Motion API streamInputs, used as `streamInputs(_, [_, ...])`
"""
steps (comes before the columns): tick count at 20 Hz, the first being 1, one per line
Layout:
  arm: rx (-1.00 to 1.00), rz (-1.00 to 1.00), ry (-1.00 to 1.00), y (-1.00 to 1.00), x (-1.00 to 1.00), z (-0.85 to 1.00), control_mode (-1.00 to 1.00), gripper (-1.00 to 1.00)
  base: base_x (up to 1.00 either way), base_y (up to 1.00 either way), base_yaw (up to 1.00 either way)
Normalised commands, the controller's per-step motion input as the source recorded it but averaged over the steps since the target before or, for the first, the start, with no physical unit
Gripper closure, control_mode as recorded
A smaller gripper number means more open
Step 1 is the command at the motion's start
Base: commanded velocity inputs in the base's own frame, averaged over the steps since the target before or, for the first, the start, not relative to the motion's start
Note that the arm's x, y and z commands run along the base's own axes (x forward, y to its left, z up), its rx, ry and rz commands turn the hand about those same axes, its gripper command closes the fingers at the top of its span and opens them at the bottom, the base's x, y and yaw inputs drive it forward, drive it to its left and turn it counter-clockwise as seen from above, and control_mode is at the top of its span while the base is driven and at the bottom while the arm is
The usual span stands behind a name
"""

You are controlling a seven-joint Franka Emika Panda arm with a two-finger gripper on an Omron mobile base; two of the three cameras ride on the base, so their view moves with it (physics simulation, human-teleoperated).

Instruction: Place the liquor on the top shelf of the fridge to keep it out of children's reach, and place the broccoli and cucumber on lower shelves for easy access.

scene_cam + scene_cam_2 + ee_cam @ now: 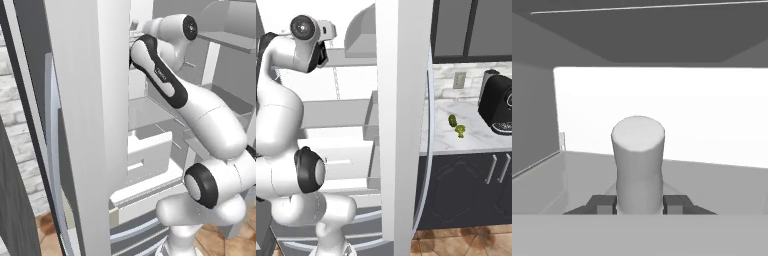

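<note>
Where the white arm is reaching high into the tall white-interior fridge (pixel 150 115), the left base view is being blocked by a door. Right base view: smooth dark green cucumber (pixel 452 120) and bumpy yellow-green broccoli (pixel 460 130) are lying on the pale marble counter (pixel 476 140). Hand view: the pale-capped glass liquor bottle (pixel 638 160) is being clamped by the gripper (pixel 639 204) above a grey shelf (pixel 712 185).

**Camera placement**

The fridge (pixel 150 115) interior is viewed by both base cameras from behind the arm, at seven and five o'clock, facing forward. A close view along the gripper (pixel 639 204) into a shelf bay is given by the hand camera.
</note>
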Motion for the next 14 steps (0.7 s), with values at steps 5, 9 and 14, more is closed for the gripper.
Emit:
streamInputs(5, [0.0, -0.01, 0.01, 0.1, 0.54, 0.0, -1.0, 1.0, 0.0, 0.0, 0.0])
streamInputs(9, [0.0, -0.01, 0.08, 0.1, 0.54, -0.01, -1.0, 1.0, 0.0, 0.0, 0.0])
streamInputs(14, [0.0, -0.01, 0.08, 0.14, 0.52, -0.03, -1.0, 1.0, 0.0, 0.0, 0.0])
